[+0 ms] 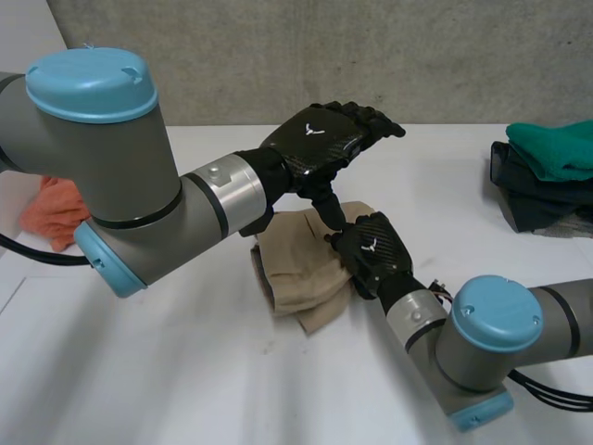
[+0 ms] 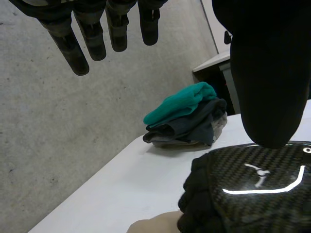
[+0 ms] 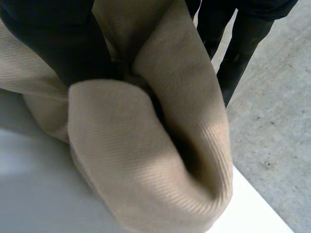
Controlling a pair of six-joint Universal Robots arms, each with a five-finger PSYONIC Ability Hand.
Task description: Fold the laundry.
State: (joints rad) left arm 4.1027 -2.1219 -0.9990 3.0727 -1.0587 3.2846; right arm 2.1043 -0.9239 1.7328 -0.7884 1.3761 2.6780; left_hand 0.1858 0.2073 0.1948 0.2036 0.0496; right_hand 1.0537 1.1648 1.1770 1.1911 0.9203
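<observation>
Beige cloth (image 1: 298,278) looks partly folded; my right hand (image 1: 375,252) pinches its right edge, left hand (image 1: 324,137) spread above.

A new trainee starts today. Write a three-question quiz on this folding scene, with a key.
1. True or false: the left hand is gripping the beige cloth.
2. What lies on top of the stack of clothes? A) a red towel B) a teal garment C) a white sock
3. Fill in: the beige cloth is held by the ____ hand.
Key: 1 false, it is raised above the cloth with fingers straight. 2 B. 3 right: the right hand has the cloth bunched round its fingers.
</observation>
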